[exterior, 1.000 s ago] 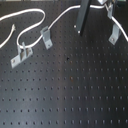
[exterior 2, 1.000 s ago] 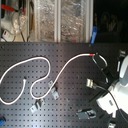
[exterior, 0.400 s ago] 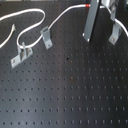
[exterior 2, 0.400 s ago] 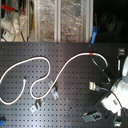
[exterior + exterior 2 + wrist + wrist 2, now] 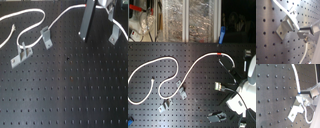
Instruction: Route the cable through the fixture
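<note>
Since a second ago my arm has barely moved, its dark column still standing near the slim upright fixture [image 5: 114, 33] at the first exterior view's upper right, and the cable's run there has barely changed. I see the cable [image 5: 193, 72] as a long white cord snaking over the black pegboard [image 5: 70, 90]: in the second exterior view its free end lies near the second exterior view's left, loops round, climbs to a red band [image 5: 219, 52] near the top, then drops toward my gripper [image 5: 303, 33] on the second exterior view's right. In the first wrist view the cord passes right over the light-grey bracket, and the fingers [image 5: 306, 32] sit just beside that bracket with the cord running out from between them and hanging down; I read the jaws as closed narrowly on the cable. The second wrist view shows the same, the cord coming down to the fixture [image 5: 297, 110] and the gripper [image 5: 306, 101] pinching it close by. Farther off, the squatter bracket [image 5: 46, 36] and the low two-post clamp [image 5: 21, 55] stand on the first exterior view's left, well apart from my gripper, in the same places as before.
</note>
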